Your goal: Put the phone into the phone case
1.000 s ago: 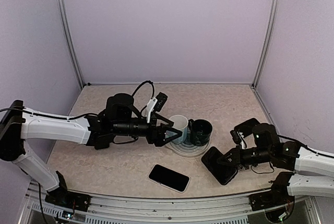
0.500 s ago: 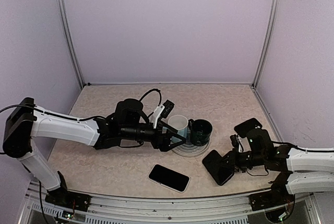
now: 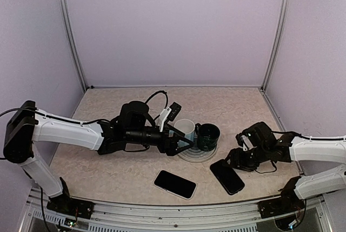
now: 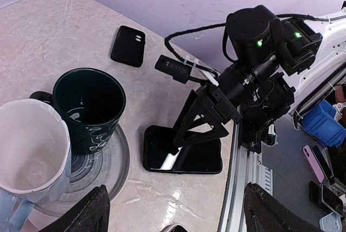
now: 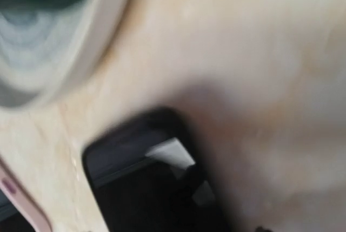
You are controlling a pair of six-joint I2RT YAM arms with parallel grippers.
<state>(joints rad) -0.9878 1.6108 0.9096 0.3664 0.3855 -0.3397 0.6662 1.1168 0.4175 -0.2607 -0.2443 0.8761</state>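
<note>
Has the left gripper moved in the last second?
Yes. The left gripper has shifted right, closer to the plate.

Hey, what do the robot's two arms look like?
Both the left arm and right arm have white links with black joints and black, angular jaws. Loose black cables loop off the wrists; green lights glow on the right one.

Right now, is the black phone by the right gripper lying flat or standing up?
Lying flat. The black phone rests screen-up on the table, its glossy face reflecting light.
</note>
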